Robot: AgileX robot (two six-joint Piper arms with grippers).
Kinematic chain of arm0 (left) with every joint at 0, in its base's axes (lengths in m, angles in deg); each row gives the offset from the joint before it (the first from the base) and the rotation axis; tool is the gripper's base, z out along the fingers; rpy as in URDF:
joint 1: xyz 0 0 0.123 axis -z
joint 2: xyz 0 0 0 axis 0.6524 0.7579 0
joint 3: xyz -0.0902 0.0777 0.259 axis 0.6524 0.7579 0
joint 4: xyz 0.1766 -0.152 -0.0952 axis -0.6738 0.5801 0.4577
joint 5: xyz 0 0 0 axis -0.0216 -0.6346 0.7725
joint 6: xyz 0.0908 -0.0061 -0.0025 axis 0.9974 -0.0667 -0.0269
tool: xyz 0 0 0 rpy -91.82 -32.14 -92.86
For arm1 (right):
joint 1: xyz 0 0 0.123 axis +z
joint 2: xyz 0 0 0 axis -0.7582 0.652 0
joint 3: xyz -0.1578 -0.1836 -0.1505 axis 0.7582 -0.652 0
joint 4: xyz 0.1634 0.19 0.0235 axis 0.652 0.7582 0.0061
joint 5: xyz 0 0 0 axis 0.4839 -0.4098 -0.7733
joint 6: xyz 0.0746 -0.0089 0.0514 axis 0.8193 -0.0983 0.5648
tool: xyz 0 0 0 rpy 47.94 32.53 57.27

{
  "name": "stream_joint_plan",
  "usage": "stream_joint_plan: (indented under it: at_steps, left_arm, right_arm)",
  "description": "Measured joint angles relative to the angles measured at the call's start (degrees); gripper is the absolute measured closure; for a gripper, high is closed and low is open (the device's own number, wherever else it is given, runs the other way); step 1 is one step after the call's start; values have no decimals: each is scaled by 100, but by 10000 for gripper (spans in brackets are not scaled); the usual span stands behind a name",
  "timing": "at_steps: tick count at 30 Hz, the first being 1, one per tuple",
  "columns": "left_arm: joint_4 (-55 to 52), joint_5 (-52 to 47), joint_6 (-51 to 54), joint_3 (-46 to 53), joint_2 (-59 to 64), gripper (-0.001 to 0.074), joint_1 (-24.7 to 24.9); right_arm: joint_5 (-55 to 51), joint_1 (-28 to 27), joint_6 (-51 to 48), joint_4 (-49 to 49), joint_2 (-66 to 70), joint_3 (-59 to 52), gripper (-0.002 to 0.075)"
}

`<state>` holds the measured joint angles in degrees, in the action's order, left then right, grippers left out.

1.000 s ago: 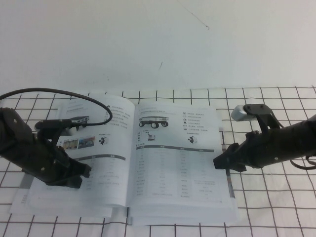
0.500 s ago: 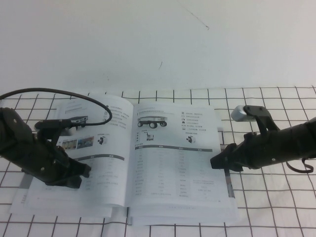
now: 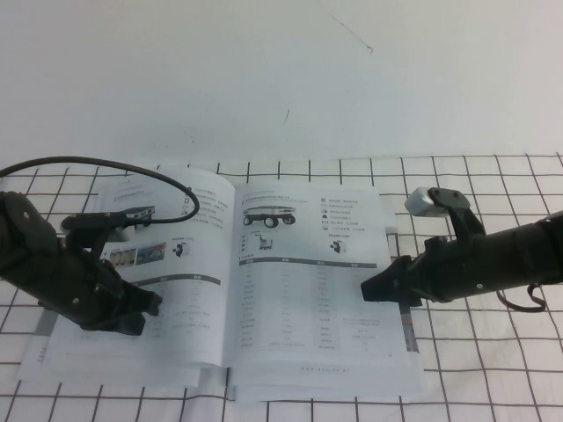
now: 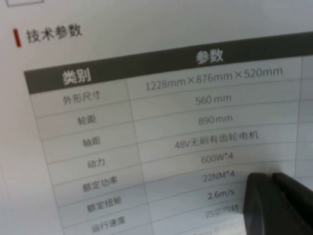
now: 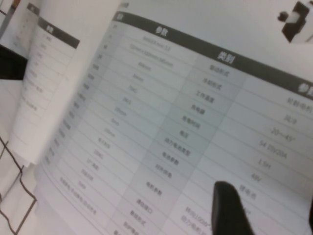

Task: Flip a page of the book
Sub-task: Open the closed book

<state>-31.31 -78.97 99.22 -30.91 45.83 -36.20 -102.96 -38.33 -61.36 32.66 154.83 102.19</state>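
The book lies open on the grid mat. Its right-hand page shows a flat white cart with black wheels, a dark bar and a table. My right gripper is low over that page's outer half, fingers open, tips at the paper; the right wrist view shows one finger on the table rows of the page. My left gripper is shut and rests on the left-hand page, which has two colour photos. In the left wrist view its fingers lie together on the spec table.
A black cable arcs from the left arm over the book's upper left corner. The grid mat extends to the right of the book. A plain white surface lies behind.
My right gripper has slid left, from the page's outer edge further onto the right-hand page. The left arm has not moved.
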Motion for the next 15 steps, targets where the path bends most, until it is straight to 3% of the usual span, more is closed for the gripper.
stream_joint_plan:
  at_steps: [15]
  left_arm:
    - [21, 13, 0, 0, 9, 737, 0]
  right_arm:
    - [337, 24, 325, -585, -10, 54, 380]
